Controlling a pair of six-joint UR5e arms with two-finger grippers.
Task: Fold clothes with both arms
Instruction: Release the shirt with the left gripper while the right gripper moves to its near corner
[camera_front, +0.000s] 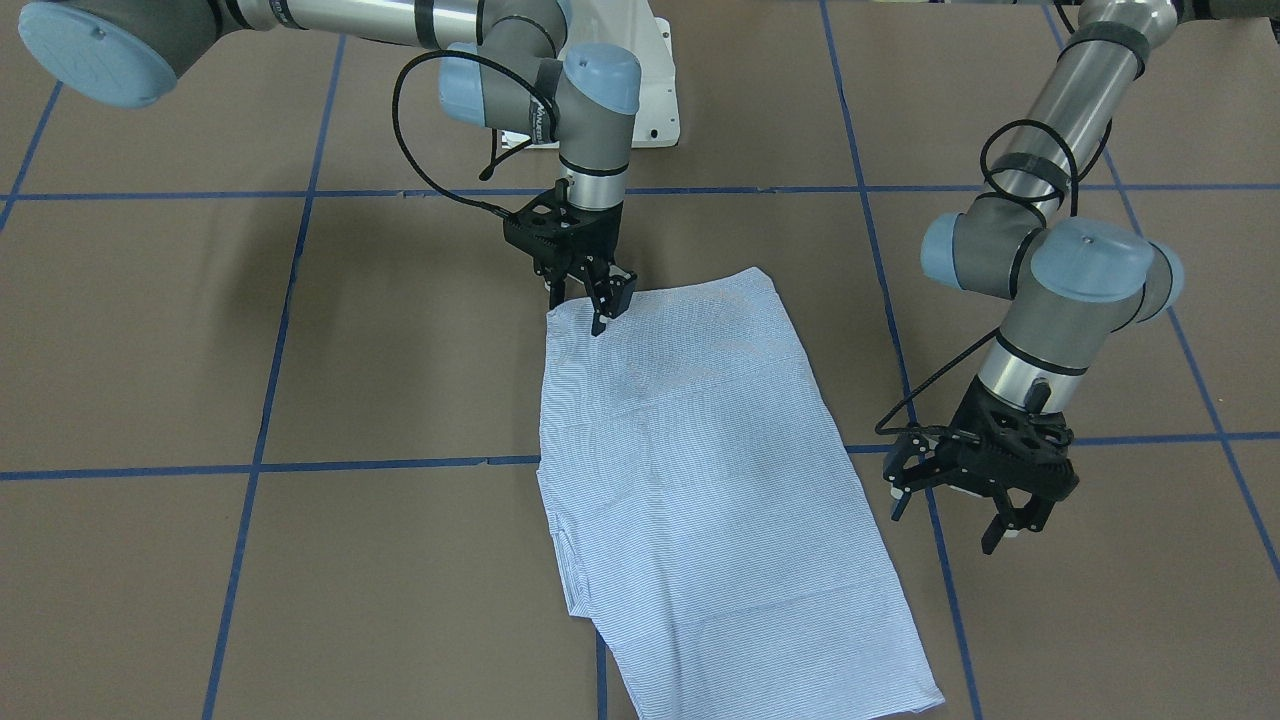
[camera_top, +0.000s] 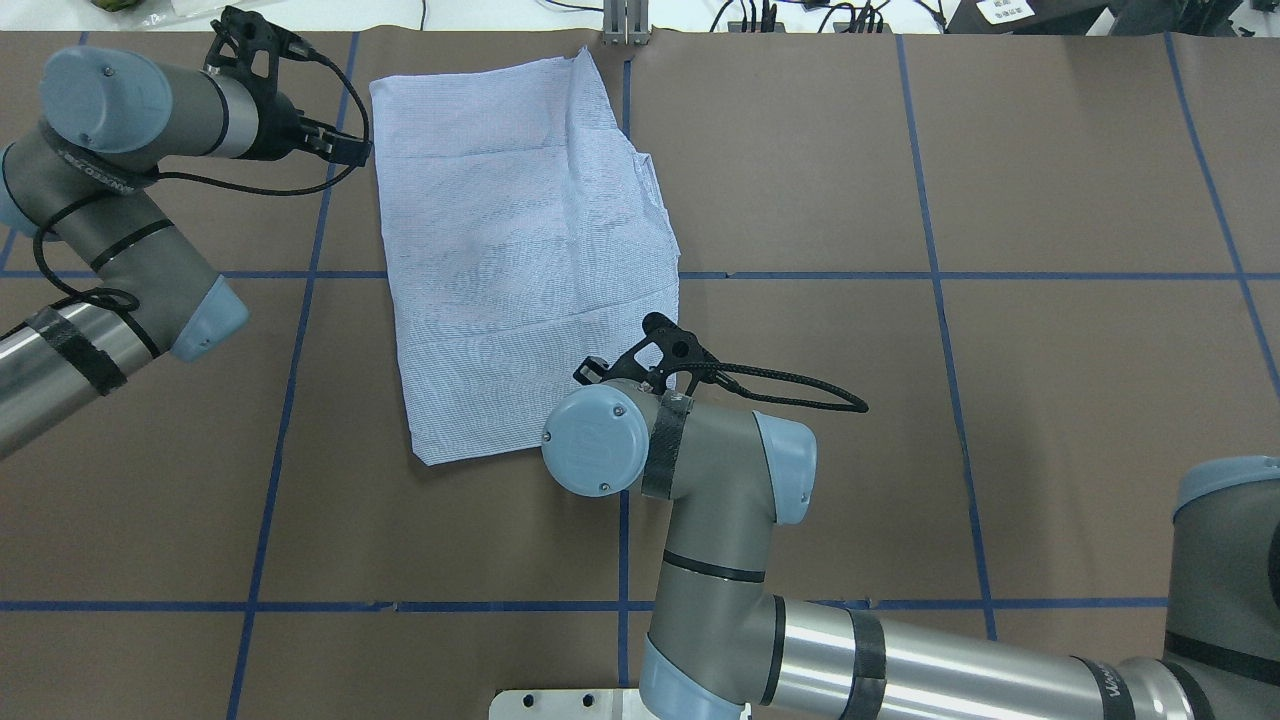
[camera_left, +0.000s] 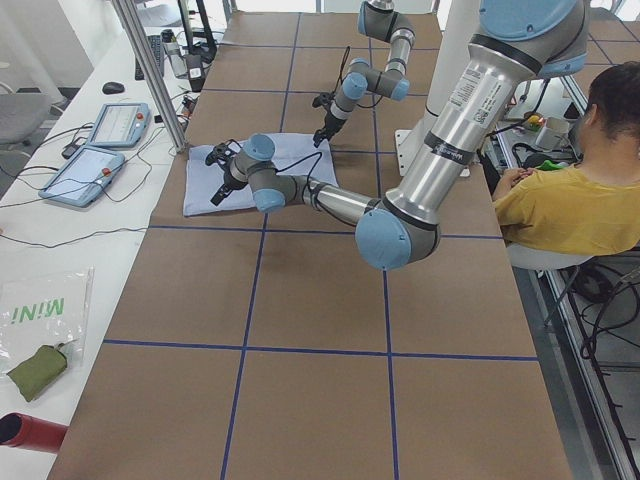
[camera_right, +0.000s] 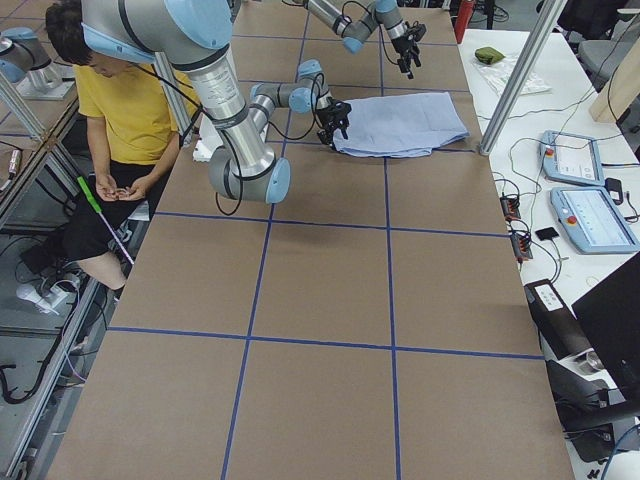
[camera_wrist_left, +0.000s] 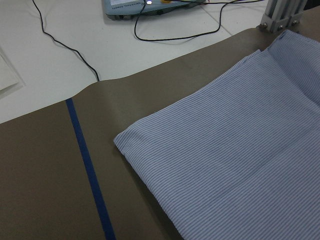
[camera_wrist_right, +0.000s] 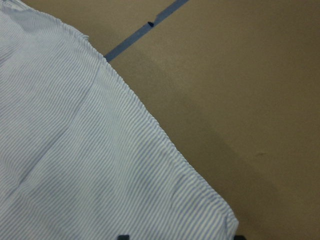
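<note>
The folded shirt (camera_front: 690, 480) is laid flat on the desk (camera_front: 400, 350), from the far edge toward the middle. The right claw (camera_front: 578, 312) is spread open, empty, over its near corner. The left claw (camera_front: 942, 530) is open, empty, just beside it toward the far edge.

Green "MINI" lettering on white bag (camera_left: 42, 318).

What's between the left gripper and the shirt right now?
Only bare brown table and a blue tape line separate the left gripper from the shirt, clearest in the front-facing view.
</note>
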